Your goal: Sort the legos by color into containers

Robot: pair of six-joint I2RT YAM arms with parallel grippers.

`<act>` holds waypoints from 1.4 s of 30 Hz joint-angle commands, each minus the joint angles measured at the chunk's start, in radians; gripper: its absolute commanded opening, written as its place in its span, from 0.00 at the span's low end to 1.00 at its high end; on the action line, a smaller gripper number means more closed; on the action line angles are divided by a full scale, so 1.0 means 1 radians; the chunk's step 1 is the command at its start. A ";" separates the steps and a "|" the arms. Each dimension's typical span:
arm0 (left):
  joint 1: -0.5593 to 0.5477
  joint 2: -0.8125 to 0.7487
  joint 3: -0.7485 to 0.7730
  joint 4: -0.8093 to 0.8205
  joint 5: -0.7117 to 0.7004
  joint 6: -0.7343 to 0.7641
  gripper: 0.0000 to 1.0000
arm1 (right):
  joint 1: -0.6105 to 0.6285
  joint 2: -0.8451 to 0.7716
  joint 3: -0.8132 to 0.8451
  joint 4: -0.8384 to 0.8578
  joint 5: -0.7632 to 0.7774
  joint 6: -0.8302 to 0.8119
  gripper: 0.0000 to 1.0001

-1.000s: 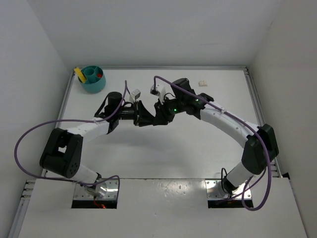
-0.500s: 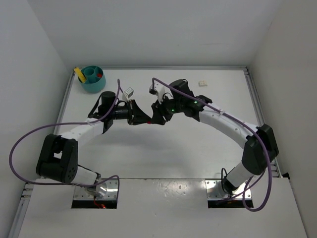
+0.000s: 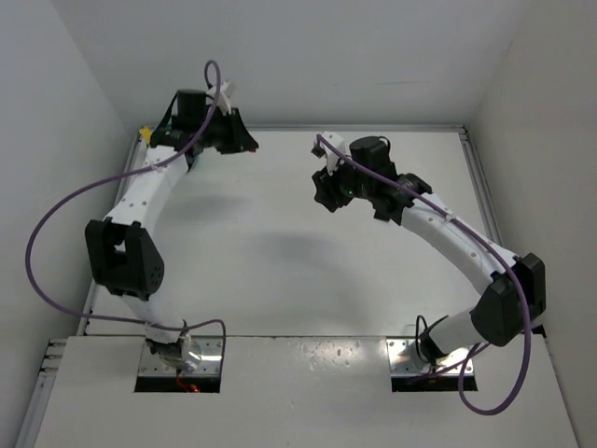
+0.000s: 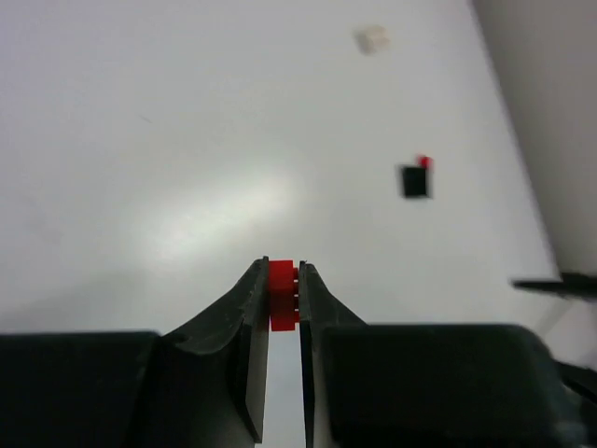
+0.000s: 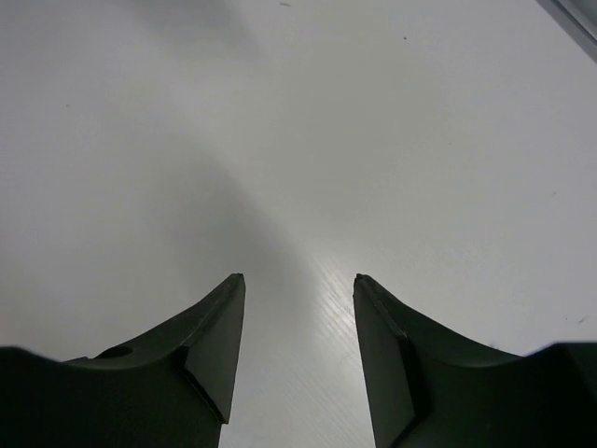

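The left gripper [image 4: 282, 269] is clamped on a red lego [image 4: 283, 303]. The brick sits upright between the two pads, right at the fingertips, with its studded side against the right-hand finger. Only its top edge clears the tips. A grip that far out leaves the piece free to drop straight down once the jaws part, which suits a small bowl compartment.

From overhead, the left arm reaches far forward and the left gripper [image 3: 240, 142] hangs near the back wall. The teal bowl cannot be made out in any view, so I cannot tell how the brick lies relative to its compartment. The arm probably covers that corner.

Ahead of the left gripper and off to its right, a small black piece [image 4: 413, 181] lies on the white table [image 4: 140, 140] with a red dot at its upper corner. Whether that is one brick or two touching is too small to tell. Further ahead on the same side lies a cream-white brick [image 4: 371, 38], well apart from the black one.

The right gripper [image 5: 298, 278] is spread and empty, with only bare table between and beyond its fingers. It hangs over the middle of the table [image 3: 326, 193], well clear of the left hand, which leaves it free to fetch one of the loose pieces.
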 commanded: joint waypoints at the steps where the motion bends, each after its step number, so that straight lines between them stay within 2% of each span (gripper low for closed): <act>1: 0.007 0.116 0.236 -0.146 -0.402 0.224 0.00 | -0.016 -0.018 -0.020 0.027 0.034 -0.013 0.51; 2: 0.018 0.200 0.357 -0.146 -0.420 0.249 0.00 | -0.016 -0.018 -0.031 0.027 0.025 -0.013 0.51; 5: 0.062 0.339 0.556 -0.185 -0.469 0.237 0.00 | -0.026 -0.018 -0.031 0.038 0.015 -0.013 0.51; 8: 0.081 0.434 0.647 -0.185 -0.556 0.253 0.00 | -0.026 -0.018 -0.040 0.038 0.015 -0.004 0.51; 9: 0.081 0.456 0.696 -0.176 -0.638 0.253 0.00 | -0.026 -0.018 -0.040 0.047 0.015 -0.004 0.51; 12: 0.110 0.525 0.767 -0.163 -0.670 0.267 0.00 | -0.035 -0.018 -0.062 0.047 0.015 -0.004 0.51; 18: 0.165 0.588 0.789 -0.062 -0.685 0.301 0.00 | -0.053 -0.027 -0.082 0.056 0.005 0.007 0.51; 23: 0.187 0.638 0.809 -0.030 -0.777 0.353 0.00 | -0.053 -0.009 -0.082 0.065 -0.005 0.016 0.51; 31: 0.245 0.704 0.809 -0.011 -0.756 0.353 0.00 | -0.062 0.001 -0.082 0.065 -0.005 0.016 0.52; 38: 0.245 0.743 0.818 -0.002 -0.737 0.353 0.00 | -0.062 0.021 -0.082 0.065 -0.005 0.025 0.52; 42: 0.245 0.763 0.827 0.007 -0.737 0.353 0.05 | -0.062 0.031 -0.073 0.065 -0.005 0.025 0.52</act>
